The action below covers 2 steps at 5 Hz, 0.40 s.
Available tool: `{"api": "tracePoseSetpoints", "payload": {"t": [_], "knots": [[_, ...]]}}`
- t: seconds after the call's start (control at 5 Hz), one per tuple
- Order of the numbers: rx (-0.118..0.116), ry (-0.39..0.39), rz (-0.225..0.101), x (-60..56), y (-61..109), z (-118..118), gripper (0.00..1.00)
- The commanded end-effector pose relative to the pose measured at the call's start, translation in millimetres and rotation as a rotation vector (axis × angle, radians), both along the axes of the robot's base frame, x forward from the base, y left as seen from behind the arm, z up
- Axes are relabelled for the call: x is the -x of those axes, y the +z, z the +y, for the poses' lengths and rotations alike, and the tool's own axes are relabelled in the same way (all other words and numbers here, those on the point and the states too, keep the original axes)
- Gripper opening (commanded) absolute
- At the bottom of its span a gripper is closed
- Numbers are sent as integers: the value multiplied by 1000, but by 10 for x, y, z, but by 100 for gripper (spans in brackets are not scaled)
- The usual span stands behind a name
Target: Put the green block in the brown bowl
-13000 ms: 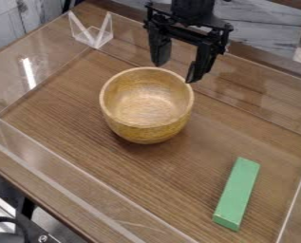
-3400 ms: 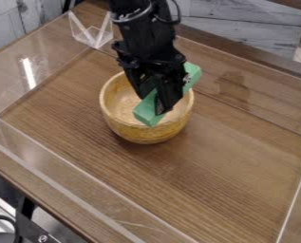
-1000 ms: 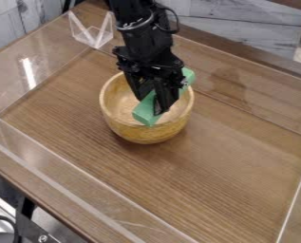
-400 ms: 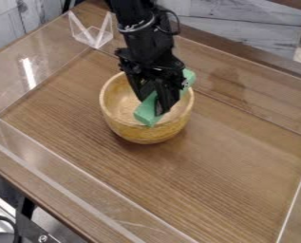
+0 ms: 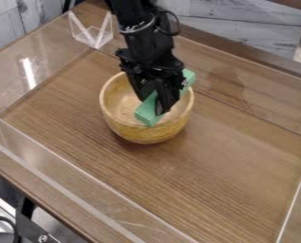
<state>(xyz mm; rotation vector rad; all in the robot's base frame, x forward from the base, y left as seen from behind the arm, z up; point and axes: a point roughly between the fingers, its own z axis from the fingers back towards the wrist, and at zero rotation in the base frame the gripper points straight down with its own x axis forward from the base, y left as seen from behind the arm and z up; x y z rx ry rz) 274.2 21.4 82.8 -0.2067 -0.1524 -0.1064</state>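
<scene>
The jaws clamp the green block [image 5: 150, 107], tilted, inside the brown bowl [image 5: 124, 128].

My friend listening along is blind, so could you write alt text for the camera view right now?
A black robot gripper holds a green block tilted inside a brown wooden bowl, the block's upper end poking over the rim. The bowl sits on a wood-grain table with clear low walls around it.

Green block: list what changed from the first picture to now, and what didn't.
The green block left the table at the lower right; it now sits tilted inside the brown bowl, gripped by the hand. The hand moved from behind the bowl to over it and shut on the block. The bowl stayed put, as did the clear stand at the back.
</scene>
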Motion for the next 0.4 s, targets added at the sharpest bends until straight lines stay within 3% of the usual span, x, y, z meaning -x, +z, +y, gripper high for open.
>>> {"api": "tracePoseSetpoints", "payload": {"t": [0.0, 0.2], "knots": [[-11, 11, -64, -134, 147, 63, 0], [-10, 10, -65, -149, 132, 70, 0]]}}
